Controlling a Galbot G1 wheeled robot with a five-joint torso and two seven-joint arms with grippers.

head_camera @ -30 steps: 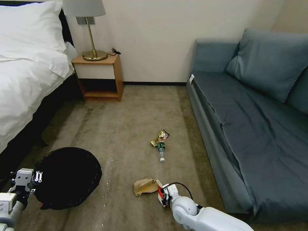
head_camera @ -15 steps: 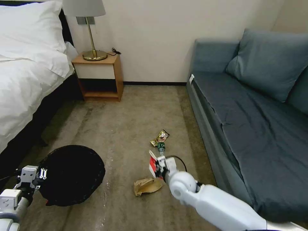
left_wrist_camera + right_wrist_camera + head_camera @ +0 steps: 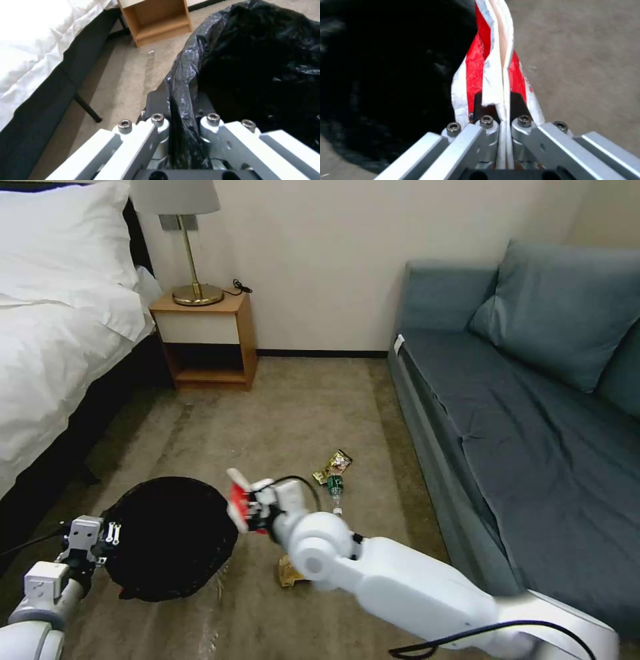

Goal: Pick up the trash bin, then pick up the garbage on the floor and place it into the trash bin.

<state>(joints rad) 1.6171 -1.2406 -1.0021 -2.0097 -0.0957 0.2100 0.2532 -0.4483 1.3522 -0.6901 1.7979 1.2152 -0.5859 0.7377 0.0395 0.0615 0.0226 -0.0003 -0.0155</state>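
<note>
Head view, left edge: the left gripper [image 3: 110, 537] is sitting at the lower left, its jaws clamping the left rim of the trash bin [image 3: 170, 537].
Trash bin: a round mouth is showing as a black hollow, lined with a crinkled black bag [image 3: 186, 82] that is draping over the rim between the left gripper's fingers [image 3: 155, 101].
Carton: the red-and-white carton [image 3: 238, 503] is hanging flattened and creased, pinched edge-on in the right gripper [image 3: 250, 510], just at the bin's right rim in the lower middle of the frame.
Right wrist view: the carton [image 3: 496, 72] is standing up from the closed jaws, with the black bag [image 3: 386, 75] lying to one side and carpet to the other.
Other garbage: a brown paper bag [image 3: 288, 573] is peeking out from under the right arm; the small bottle [image 3: 335, 489] and gold wrapper [image 3: 335, 465] are lying close together just right of centre.
Open room: bare carpet [image 3: 280, 413] is running up the middle of the frame.
Edges: the bed [image 3: 53, 347] is closing the left side, the nightstand [image 3: 207, 340] with a lamp [image 3: 183, 240] is standing at upper left, and the blue sofa [image 3: 527, 427] is filling the right.
</note>
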